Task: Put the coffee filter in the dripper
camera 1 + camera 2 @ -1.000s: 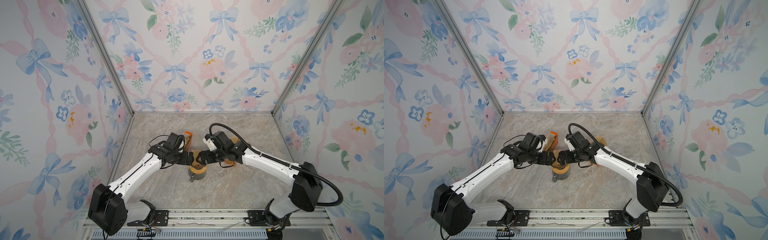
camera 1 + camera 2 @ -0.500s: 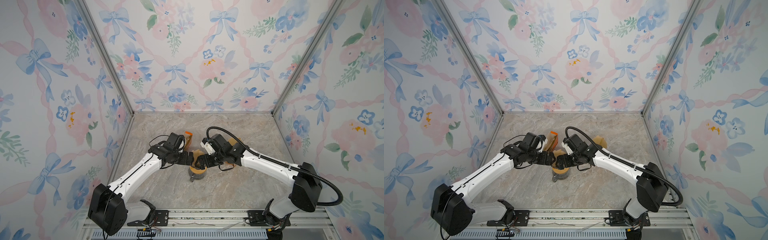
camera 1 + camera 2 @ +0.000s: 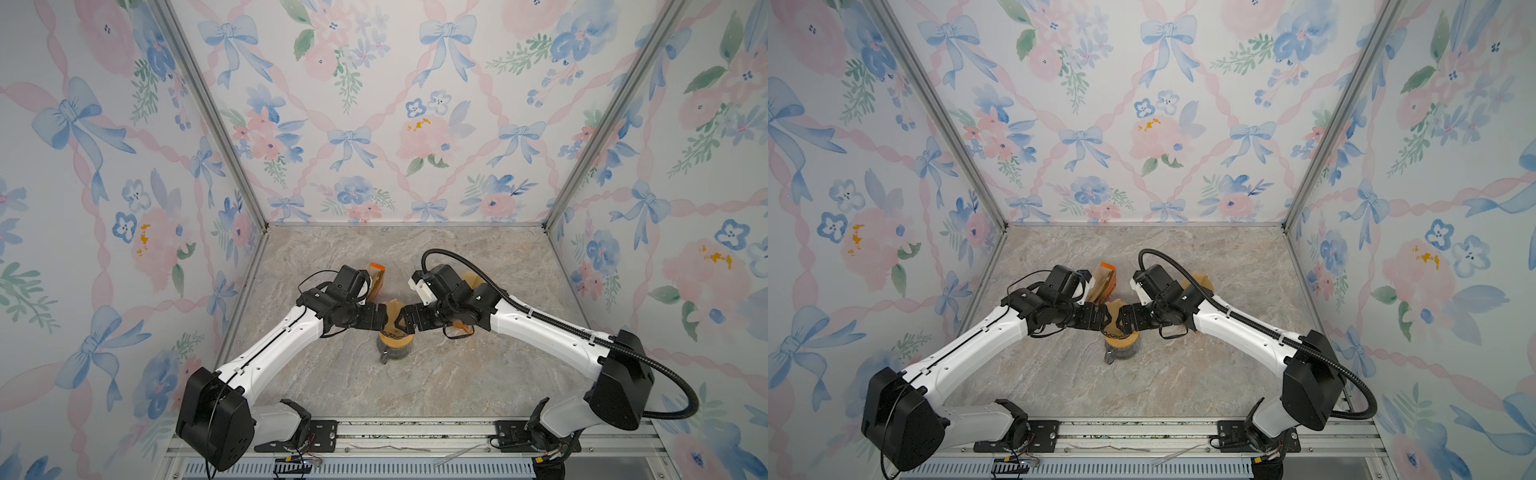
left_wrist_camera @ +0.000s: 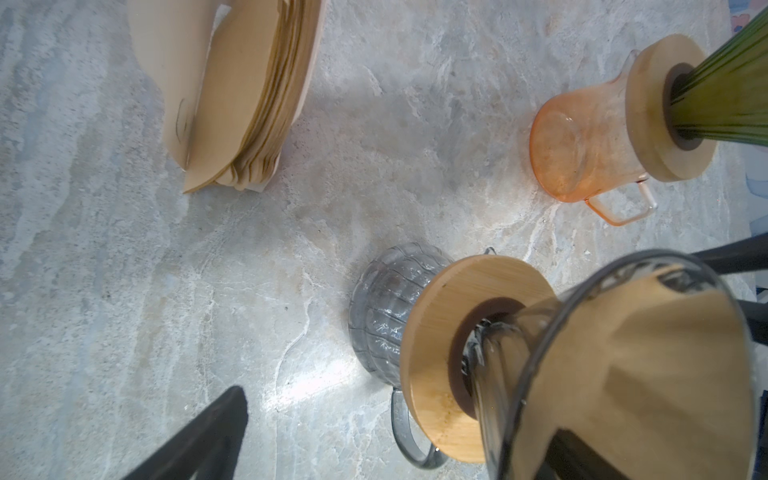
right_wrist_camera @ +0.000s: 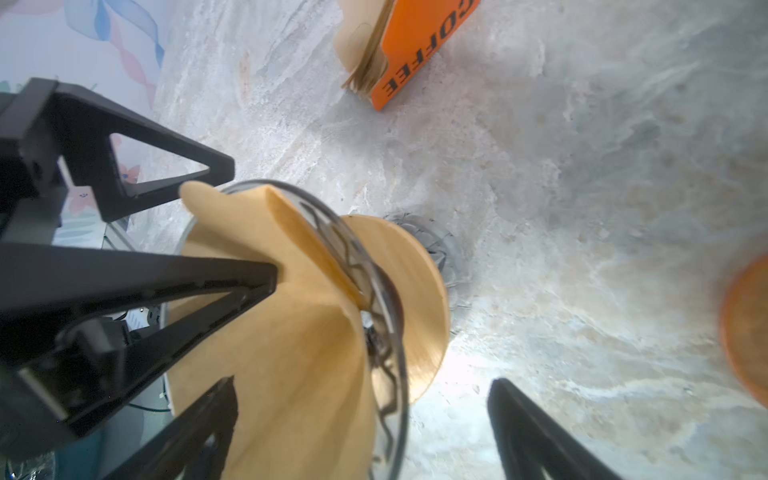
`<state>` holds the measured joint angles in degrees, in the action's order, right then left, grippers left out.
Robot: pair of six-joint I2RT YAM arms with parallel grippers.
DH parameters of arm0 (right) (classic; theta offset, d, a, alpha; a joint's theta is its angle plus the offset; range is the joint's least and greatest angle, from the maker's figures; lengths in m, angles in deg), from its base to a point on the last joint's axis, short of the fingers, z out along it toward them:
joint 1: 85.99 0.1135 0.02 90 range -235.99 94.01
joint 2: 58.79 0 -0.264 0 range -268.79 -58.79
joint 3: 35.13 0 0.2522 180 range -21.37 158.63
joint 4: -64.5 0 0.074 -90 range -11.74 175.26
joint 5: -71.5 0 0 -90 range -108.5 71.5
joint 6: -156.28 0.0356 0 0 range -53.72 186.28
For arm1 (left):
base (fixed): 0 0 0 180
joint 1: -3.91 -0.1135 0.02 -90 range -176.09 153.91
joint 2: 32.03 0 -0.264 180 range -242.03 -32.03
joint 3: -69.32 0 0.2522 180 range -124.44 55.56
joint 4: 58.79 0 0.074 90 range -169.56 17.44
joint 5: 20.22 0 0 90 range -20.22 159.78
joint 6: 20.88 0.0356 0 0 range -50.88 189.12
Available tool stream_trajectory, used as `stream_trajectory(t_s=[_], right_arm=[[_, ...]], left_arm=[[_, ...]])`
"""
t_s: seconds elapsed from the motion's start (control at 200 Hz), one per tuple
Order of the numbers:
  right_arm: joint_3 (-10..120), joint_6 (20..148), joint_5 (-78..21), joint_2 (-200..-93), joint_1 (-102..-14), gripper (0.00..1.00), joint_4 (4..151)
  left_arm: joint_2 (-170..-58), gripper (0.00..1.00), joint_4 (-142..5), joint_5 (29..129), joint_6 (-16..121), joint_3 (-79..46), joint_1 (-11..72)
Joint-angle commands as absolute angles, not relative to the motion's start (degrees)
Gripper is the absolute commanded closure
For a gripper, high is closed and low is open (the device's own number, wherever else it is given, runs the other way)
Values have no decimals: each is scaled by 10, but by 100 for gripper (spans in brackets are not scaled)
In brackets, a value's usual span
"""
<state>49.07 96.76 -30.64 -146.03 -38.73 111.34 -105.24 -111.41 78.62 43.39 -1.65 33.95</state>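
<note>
The clear glass dripper (image 5: 386,332), with a wooden collar (image 4: 440,332), stands on a grey glass carafe (image 3: 392,353) mid-table. A brown paper coffee filter (image 5: 299,332) sits inside it, one flap sticking up above the rim (image 3: 394,308). My left gripper (image 3: 382,319) and right gripper (image 3: 405,320) meet over it from either side, both open. Each has one finger inside the filter cone and one outside the glass: in the right wrist view the right gripper (image 5: 363,382) straddles the rim, and a finger (image 5: 187,274) of the left gripper presses on the paper. The left gripper (image 4: 395,419) holds nothing.
A stack of brown filters in an orange box (image 3: 376,278) stands just behind the left gripper. An orange glass carafe (image 4: 590,145) with a wooden collar and a green dripper stands under the right forearm. Patterned walls close in the back and sides.
The right gripper has edged a little to the right, still over the dripper. The left arm and the dripper have stayed where they were.
</note>
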Motion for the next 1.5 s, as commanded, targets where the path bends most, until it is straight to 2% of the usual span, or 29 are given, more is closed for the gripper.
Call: stream_trajectory(t_s=[0.0,0.51,1.495], right_arm=[[512,970,-273,-1462,-398,4,1155],[533,950,-242,-1519,-422,4,1161],[492,963,-232,-1511,-423,4,1149]], left_arm=[[-1053,2,-1122,788,436,-24,343],[-1068,2,-1122,791,439,-36,338],[-1086,2,-1123,789,431,-24,327]])
